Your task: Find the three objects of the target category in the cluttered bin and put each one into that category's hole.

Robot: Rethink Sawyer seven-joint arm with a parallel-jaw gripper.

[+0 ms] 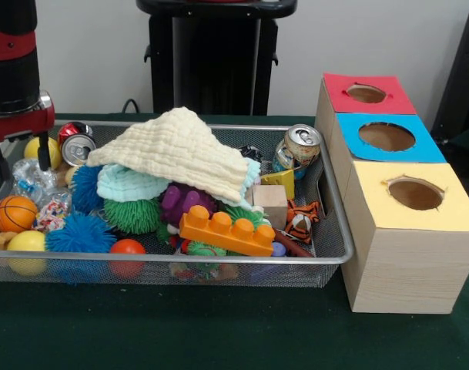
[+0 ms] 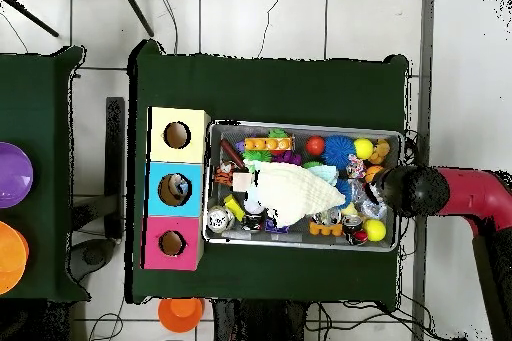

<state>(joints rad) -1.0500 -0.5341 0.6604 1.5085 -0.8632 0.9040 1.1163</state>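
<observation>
Surface (image 1: pixel 219 339): green cloth, carrying the wire mesh bin (image 1: pixel 326 258) and a row of three wooden boxes beside it.

Your arm (image 1: pixel 11 69) hangs over the bin's end farthest from the boxes. Claw (image 1: pixel 22 158) dips at the crinkled clear bottle (image 1: pixel 28 179) there; it's open.

Cream cloth (image 1: pixel 180 146) drapes the central heap, possibly hiding other bottles.

Red-surround hole (image 1: pixel 366 93) sits on the box nearest the robot, well apart from the claw.

Risks, as judgement: thin walls may buckle and slip; the yellow ball (image 1: pixel 41 150) and drink can (image 1: pixel 78 148) crowd the bottle and may get nudged or caught.
</observation>
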